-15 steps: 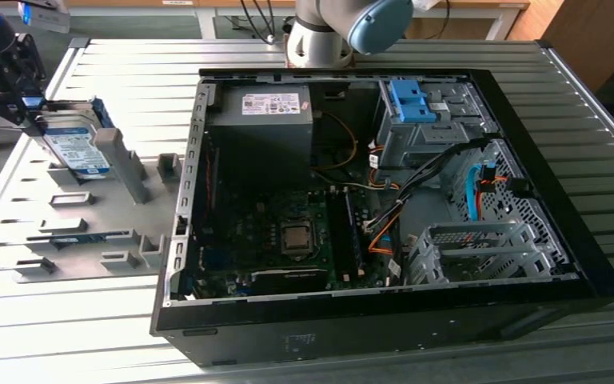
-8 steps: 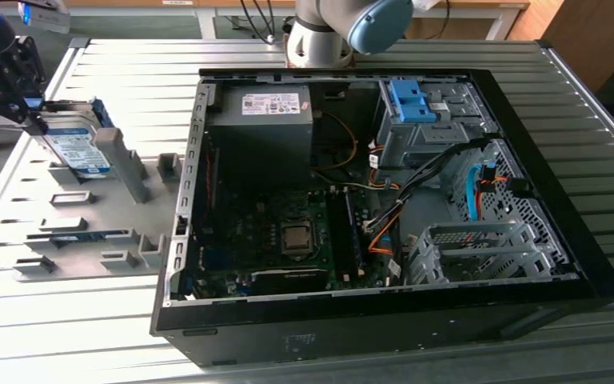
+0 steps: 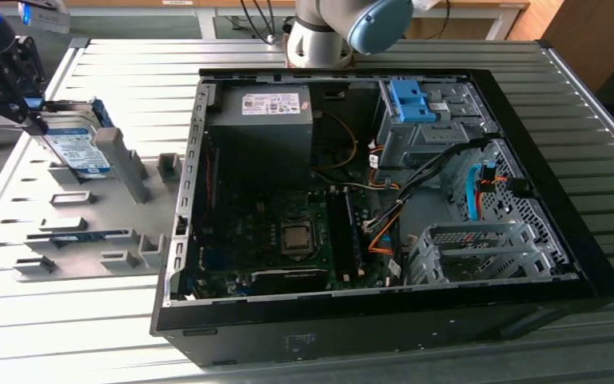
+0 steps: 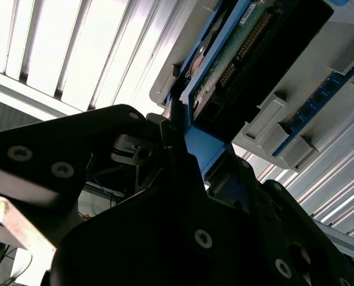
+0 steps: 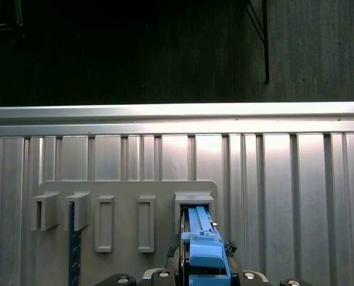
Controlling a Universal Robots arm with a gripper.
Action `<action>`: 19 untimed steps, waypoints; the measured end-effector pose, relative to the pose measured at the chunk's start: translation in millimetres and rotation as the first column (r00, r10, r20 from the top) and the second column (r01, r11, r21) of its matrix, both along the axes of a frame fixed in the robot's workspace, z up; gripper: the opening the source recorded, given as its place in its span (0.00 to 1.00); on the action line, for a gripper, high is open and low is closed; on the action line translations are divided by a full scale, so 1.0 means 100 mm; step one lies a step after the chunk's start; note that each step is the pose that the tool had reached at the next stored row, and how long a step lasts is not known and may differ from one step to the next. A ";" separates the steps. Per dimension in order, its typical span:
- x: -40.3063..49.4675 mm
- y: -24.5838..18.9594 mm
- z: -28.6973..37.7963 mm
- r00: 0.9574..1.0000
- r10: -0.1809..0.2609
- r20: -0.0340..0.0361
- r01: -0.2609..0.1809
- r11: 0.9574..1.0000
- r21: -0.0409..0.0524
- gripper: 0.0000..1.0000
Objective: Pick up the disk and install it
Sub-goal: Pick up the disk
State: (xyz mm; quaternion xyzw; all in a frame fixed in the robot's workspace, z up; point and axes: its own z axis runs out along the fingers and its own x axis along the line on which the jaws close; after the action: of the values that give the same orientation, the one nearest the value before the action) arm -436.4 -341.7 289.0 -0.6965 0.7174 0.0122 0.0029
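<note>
- While the gripper (image 3: 36,122) hangs over the exterior view's far left, it's clamped tight on the disk (image 3: 74,148). The second wrist view shows the drive's blue bracket edge pinched between the black fingers (image 4: 171,134).
- The disk is standing on edge, a bit tilted, with its bottom in a slot of the grey holder (image 3: 29,200).
- In the first wrist view, that blue edge (image 5: 199,238) sits right in the slot.
- A thin blue strip (image 3: 73,238) sits in another slot nearby.
- Just beside the holder, the open PC case (image 3: 392,328) lies on the slatted metal table (image 3: 137,60).
- Inside it there's a grey power-supply box (image 3: 269,112), and right of that a bare blue bracket (image 3: 414,100).
</note>
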 end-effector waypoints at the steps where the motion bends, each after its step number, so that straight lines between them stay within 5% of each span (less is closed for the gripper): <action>1: 0.000 0.000 0.000 1.000 0.005 0.000 -0.005 1.000 0.000 0.37; 19: 0.000 -0.001 0.000 0.999 0.044 0.000 -0.044 0.999 0.000 0.37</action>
State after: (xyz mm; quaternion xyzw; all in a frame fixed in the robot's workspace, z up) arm -436.4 -341.8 289.0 -0.7122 0.7019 0.0122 0.0026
